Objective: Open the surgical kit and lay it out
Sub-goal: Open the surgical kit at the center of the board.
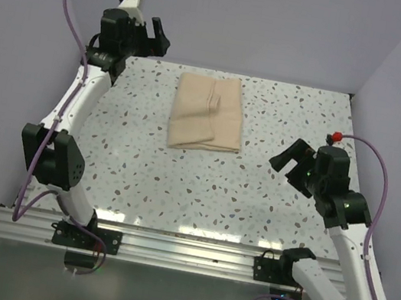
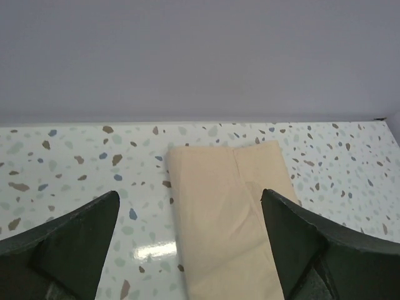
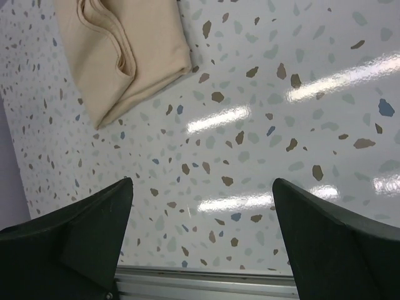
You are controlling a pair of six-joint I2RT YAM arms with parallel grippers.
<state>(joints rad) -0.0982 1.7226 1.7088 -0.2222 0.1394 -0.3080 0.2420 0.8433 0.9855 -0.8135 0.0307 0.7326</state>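
Folded cloth wrap (image 1: pixel 207 114), speckled table (image 1: pixel 179 185), left hand (image 1: pixel 152 36), right hand (image 1: pixel 290 163) spread

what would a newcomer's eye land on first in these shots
The folded beige cloth wrap stands out first, lying closed at the far middle of the speckled table. Next come the two black grippers, both open and apart from it: the left gripper by the far left corner, the right gripper off to the wrap's right, nearer the front.
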